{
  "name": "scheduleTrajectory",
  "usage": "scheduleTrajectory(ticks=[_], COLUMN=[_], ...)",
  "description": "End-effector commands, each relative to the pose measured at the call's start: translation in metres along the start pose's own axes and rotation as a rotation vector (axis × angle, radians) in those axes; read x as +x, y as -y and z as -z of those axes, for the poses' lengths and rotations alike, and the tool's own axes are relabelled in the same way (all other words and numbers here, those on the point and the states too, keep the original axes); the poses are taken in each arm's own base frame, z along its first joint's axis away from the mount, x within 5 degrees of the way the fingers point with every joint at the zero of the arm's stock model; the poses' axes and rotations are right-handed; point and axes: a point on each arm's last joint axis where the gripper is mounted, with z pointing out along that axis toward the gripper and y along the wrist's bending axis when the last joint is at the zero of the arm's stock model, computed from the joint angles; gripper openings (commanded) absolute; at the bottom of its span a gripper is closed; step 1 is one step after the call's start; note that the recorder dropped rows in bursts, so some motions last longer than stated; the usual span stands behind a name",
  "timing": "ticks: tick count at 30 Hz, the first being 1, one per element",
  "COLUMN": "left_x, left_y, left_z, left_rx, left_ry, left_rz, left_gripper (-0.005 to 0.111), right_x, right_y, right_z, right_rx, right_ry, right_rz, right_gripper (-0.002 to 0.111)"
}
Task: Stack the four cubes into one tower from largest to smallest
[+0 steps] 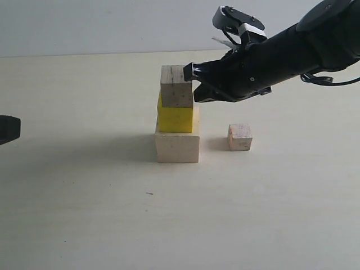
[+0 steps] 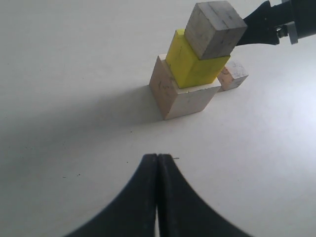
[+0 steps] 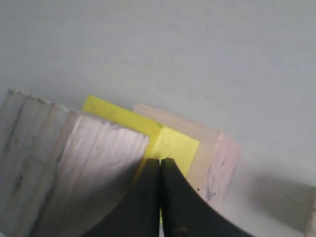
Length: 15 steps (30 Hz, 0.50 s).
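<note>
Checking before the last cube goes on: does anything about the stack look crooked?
Yes. The yellow cube sits off-centre on the base block, leaving a bare ledge on one side. The grey cube does not look squared up with the yellow one either. Nothing looks damaged.

Setting: robotics lab or test bench, indoors. Indicated by a plain pale tabletop filling the lower and middle frame of the exterior view, matte and evenly lit. Backed by a blank grey-white wall across the upper frame, meeting the tabletop in one straight edge. Further indicated by a black robot arm with exposed cabling at upper right, reaching in over the surface, and by plain wooden and yellow cubes stacked at centre frame. Kind of room beyond the bench: cannot be told.
</note>
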Motion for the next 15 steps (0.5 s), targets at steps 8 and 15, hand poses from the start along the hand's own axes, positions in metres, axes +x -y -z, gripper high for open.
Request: scheduleTrajectory(ticks=[8, 15], left_x=[-0.0001, -0.0001], left_y=[0.0003, 0.0003], left_z=[-0.0001, -0.0001], left_rx=[0.007, 0.007], left_ry=[0.01, 0.01], left_rz=[0.005, 0.005], left_gripper=[0.0, 0.0], right_x=[-0.0006, -0.001], right_y=[0.0015, 0.001], right_z=[0.0001, 0.0001], right_rx=[0.004, -0.001], right_ry=[0.006, 0.011], right_rz=[0.025, 0.037], right_gripper=[0.0, 0.0])
